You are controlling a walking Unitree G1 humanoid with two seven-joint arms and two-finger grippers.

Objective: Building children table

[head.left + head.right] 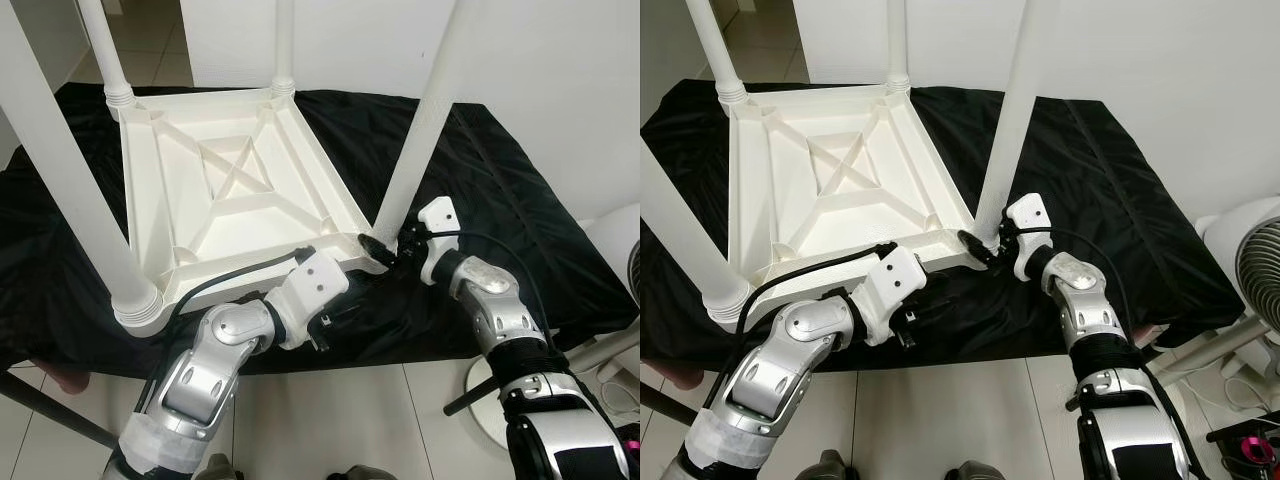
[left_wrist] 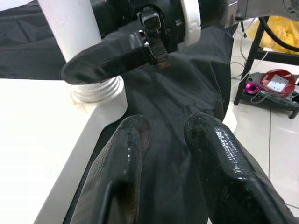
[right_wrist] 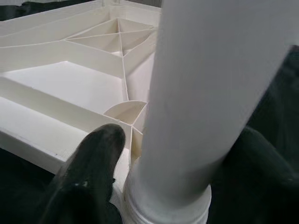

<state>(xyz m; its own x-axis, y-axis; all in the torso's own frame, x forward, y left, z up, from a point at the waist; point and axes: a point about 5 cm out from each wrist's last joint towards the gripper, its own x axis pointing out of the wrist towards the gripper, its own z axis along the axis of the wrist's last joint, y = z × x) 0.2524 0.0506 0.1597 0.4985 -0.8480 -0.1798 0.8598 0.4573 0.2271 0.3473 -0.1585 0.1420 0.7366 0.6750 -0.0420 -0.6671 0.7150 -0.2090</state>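
At near corner of inverted child's table: right end effector open around one leg, left end effector empty.

Left end effector hovers just off the table's near edge, fingers slightly parted, nothing between them, black cloth beneath. Right end effector sits at the near right corner, its two fingers on either side of the leg's base, just above the threaded collar, not touching the leg. White plastic table lies upside down on the cloth, ribbed underside up, four legs standing upright at the corners. White wall behind.
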